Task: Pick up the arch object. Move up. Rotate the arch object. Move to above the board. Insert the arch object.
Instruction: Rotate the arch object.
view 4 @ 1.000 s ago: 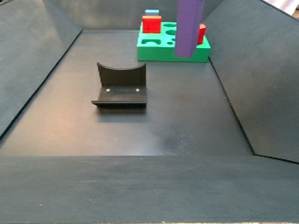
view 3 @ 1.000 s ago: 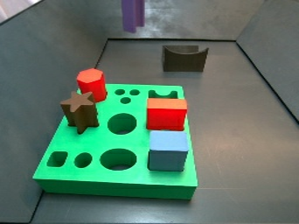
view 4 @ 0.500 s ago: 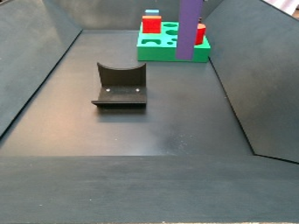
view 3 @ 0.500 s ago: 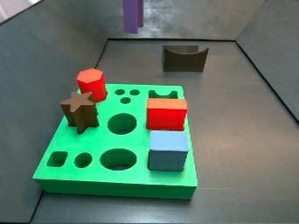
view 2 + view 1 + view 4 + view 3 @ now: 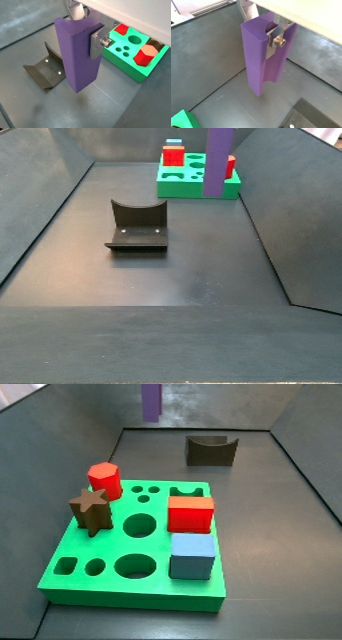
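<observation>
High above the dark worktop, the gripper (image 5: 274, 36) was clamped on the tall slim purple arch object (image 5: 261, 57), hanging upright | step judged: lifted, rotation or transfer pending | next: carry over the flat bright green board (image 5: 134, 544), align with its slot.

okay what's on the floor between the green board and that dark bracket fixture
Nothing: bare dark floor separates the board from the fixture in a side view. The gripper holds the arch object up in the air.

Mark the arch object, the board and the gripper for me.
arch object (image 5: 79, 55): a wrist view, middle of its front face.
board (image 5: 114, 544): a side view, bare top face between holes.
gripper (image 5: 271, 35): a wrist view, between the fingertips clamping the arch object.
</observation>
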Tool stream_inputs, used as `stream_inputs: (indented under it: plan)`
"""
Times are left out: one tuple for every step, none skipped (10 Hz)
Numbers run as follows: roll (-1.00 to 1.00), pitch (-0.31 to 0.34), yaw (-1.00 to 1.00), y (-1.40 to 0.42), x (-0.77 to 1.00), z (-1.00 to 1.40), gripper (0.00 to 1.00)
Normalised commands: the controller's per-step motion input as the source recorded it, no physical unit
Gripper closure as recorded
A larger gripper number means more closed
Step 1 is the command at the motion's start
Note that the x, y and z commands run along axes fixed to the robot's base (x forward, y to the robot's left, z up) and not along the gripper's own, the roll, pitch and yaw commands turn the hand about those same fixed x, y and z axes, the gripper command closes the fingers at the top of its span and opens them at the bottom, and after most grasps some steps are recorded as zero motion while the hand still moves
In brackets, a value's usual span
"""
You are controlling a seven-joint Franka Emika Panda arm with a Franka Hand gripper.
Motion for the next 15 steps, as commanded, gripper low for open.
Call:
stream_inputs:
  plan:
    - [-0.24, -0.032, 0.09, 0.00, 0.01, -1.00, 1.00]
    - [-0.20, -0.038, 0.04, 0.01, 0.02, -1.00, 1.00]
    - [-0.17, -0.040, 0.01, 0.01, 0.02, -1.00, 1.00]
    - [-0.16, -0.051, 0.00, 0.01, 0.02, -1.00, 1.00]
    - [-0.15, -0.059, -0.01, 0.02, 0.02, -1.00, 1.00]
    - [-0.14, -0.062, -0.02, 0.02, 0.02, -1.00, 1.00]
    - [-0.14, -0.064, -0.02, 0.02, 0.02, -0.77, 1.00]
    - [-0.13, -0.068, -0.02, 0.02, 0.02, -0.60, 1.00]
    - [-0.13, -0.069, -0.02, 0.02, 0.02, -0.44, 1.00]
    - [-0.14, -0.068, -0.02, 0.01, 0.02, -0.28, 1.00]
    - [0.06, -0.073, -0.02, 0.00, 0.00, 0.00, 0.00]
    - [0.05, -0.043, -0.01, 0.00, 0.00, 1.00, 0.00]
    - [0.05, -0.042, -0.01, 0.00, 0.00, 1.00, 0.00]
    - [0.04, 0.010, -0.01, 0.00, -0.03, 1.00, 0.00]
    - [0.05, 0.022, -0.01, 0.00, -0.03, 0.98, 0.00]
